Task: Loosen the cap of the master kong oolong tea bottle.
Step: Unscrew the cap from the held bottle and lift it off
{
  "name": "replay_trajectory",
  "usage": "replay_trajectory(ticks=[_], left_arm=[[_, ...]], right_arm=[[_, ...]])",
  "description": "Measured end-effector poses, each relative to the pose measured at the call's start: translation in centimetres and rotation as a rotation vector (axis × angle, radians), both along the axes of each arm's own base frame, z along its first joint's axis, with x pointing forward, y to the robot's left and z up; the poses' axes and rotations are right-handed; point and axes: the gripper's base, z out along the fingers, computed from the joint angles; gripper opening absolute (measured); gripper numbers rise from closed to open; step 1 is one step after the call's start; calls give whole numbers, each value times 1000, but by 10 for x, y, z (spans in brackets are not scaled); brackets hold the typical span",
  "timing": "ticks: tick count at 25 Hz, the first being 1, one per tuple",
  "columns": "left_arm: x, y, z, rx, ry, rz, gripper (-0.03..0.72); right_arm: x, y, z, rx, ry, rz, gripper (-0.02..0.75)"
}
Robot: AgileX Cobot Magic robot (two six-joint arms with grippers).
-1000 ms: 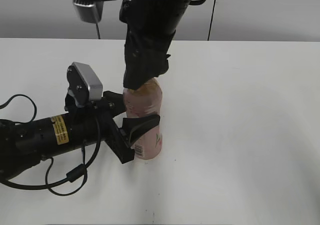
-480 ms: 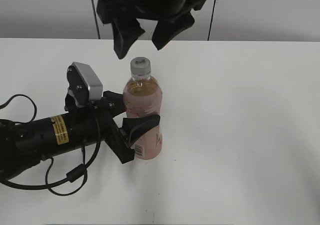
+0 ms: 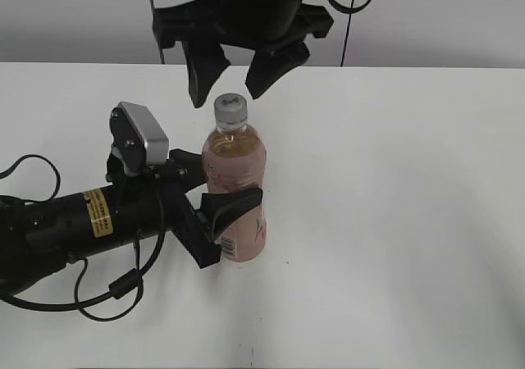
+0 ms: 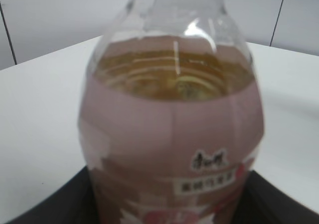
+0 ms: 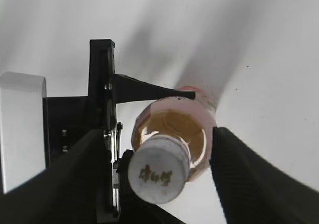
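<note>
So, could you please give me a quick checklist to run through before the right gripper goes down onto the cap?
1. Bottle upright on the table: ok.
2. Left gripper clamped on the bottle body: ok.
3. Cap on the neck: ok.
4. Right gripper open, wider than the cap: ok.
5. Right gripper centred over the cap: ok, roughly.
6. Cap already loosened: cannot tell.
</note>
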Motion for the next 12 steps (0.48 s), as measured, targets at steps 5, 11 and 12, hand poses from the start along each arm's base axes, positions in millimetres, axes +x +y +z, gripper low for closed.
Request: replay_trajectory(ticks=[5,11,12], left_arm=[[0,0,0,0,0,0,392],[0,0,0,1,0,0,392],[0,0,0,1,0,0,392]], right_arm=[[0,0,0,2,1,-3,473],[0,0,0,3,4,-4,470],[0,0,0,3,4,-4,470]])
